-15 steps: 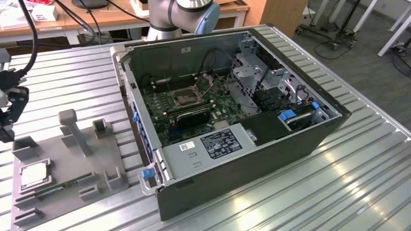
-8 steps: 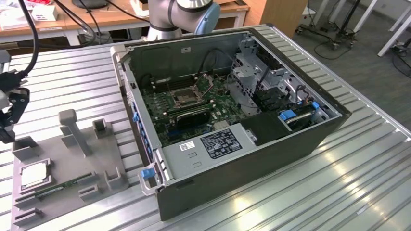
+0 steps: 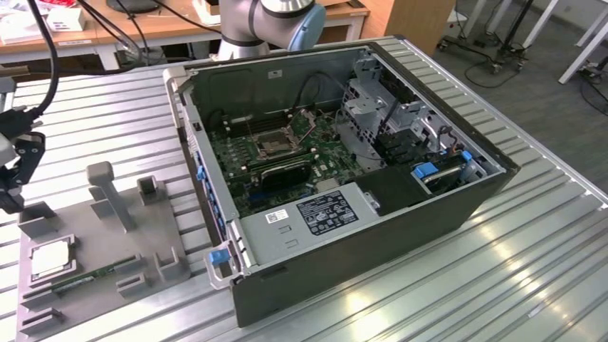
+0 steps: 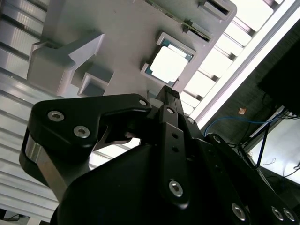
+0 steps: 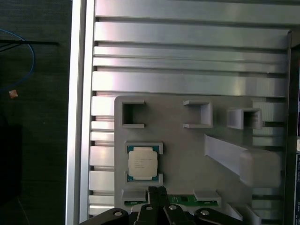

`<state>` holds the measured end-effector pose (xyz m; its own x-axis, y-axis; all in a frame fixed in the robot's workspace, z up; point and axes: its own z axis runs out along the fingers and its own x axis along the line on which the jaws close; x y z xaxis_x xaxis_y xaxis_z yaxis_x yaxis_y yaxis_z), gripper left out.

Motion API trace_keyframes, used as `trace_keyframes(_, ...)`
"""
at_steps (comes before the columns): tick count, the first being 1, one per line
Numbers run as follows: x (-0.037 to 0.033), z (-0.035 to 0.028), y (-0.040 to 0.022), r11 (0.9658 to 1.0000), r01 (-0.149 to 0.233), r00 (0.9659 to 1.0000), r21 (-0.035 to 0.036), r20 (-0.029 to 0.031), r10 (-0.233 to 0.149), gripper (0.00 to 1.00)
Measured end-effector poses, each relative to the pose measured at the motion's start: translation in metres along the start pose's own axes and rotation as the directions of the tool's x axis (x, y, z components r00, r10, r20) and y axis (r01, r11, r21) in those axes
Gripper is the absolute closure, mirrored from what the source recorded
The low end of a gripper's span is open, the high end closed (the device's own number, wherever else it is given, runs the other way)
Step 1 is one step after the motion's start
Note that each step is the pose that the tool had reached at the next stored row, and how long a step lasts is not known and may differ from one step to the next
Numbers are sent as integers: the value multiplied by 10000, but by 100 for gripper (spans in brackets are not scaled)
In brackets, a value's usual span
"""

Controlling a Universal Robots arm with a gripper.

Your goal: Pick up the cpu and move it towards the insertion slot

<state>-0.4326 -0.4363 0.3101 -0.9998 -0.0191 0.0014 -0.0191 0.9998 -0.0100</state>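
Note:
The cpu (image 3: 50,258) is a flat silvery square lying in a shallow framed recess of a grey fixture plate (image 3: 142,228) at the exterior view's left. Both wrist views show the cpu (image 5: 142,163) (image 4: 168,63) just beyond my fingertips. My gripper (image 5: 157,191) (image 4: 169,92) is shut with nothing between its fingers, and it hovers above the plate, apart from the chip. In the exterior view the black gripper (image 3: 11,192) hangs at the far left edge. The insertion slot (image 3: 278,142), a shiny metal frame, sits on the green board inside the open computer case.
The open computer case (image 3: 380,214) stands at the table's middle. On the fixture plate are a green memory stick (image 3: 95,276) (image 5: 183,199), several raised grey holders and a tall angled post (image 3: 109,192). The ribbed metal table (image 3: 532,271) ends close by the plate's left side.

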Motion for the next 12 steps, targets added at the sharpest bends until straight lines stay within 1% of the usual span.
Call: trace_keyframes(12,0,20,0,10000,0,10000,0,0,0,89)
